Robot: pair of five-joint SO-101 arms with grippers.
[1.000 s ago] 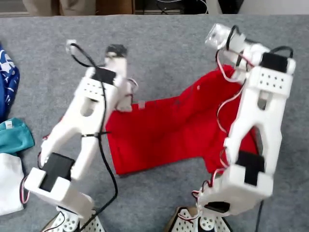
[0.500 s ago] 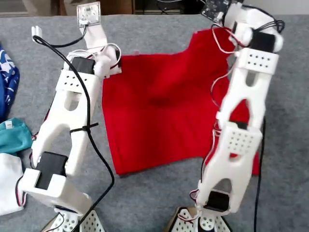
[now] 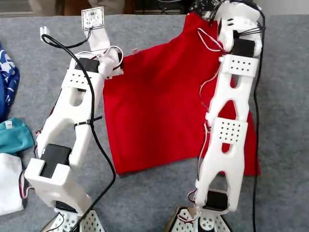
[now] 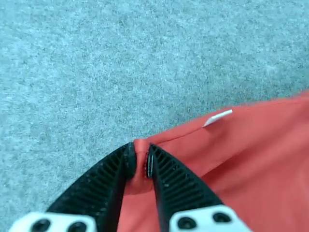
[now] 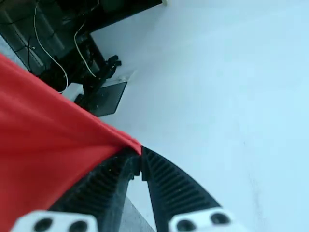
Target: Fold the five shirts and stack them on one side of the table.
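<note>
A red shirt (image 3: 159, 101) is spread across the middle of the grey table, its far edge pulled up and back. My left gripper (image 4: 139, 162) is shut on one far corner of the red shirt (image 4: 241, 159), low over the carpet near the table's back left. My right gripper (image 5: 136, 166) is shut on the other far corner of the red shirt (image 5: 43, 130), held high at the back edge of the table. In the high view the left arm (image 3: 77, 106) and right arm (image 3: 231, 106) stretch far forward on either side of the cloth.
At the table's left edge lie a blue patterned shirt (image 3: 7, 77), a teal shirt (image 3: 14, 135) and a white shirt (image 3: 9, 183). Grey carpet (image 3: 285, 96) lies bare to the right of the right arm. Beyond the table's back edge are dark equipment and cables (image 5: 63, 43).
Both arms have stretched toward the table's back edge, pulling the red shirt's far edge out and flattening the cloth. The right gripper has risen with its corner.
</note>
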